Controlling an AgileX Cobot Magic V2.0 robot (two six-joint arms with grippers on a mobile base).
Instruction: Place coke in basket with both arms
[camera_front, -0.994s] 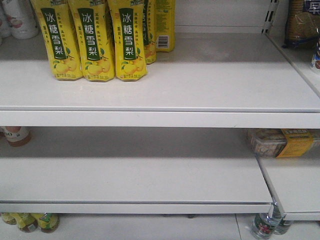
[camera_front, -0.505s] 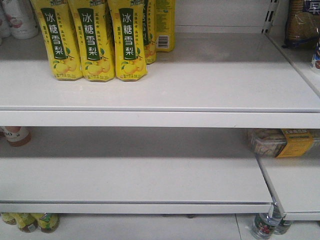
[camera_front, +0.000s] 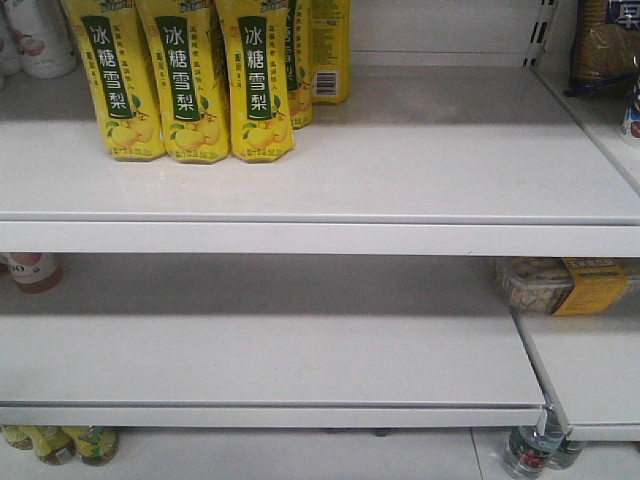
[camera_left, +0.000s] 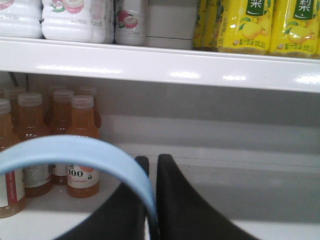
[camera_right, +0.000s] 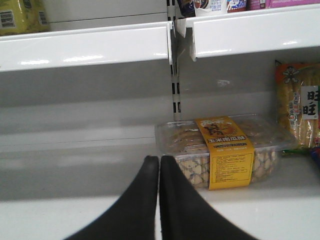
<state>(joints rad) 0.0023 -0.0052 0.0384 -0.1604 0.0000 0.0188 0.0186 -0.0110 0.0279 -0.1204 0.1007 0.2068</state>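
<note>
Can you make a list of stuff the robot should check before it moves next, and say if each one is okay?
1. Red coke bottle found: not ok, no view shows it.
2. Left gripper has the basket: ok, its black fingers look shut on the light blue plastic handle; the rest of the basket is out of view.
3. Right gripper ready to grab: not ok, it is shut and holds nothing.
4. Right gripper's way ahead: not ok, the clear plastic snack box with a yellow label sits just in front.
5. Left side: cannot tell how close the orange juice bottles are.
</note>
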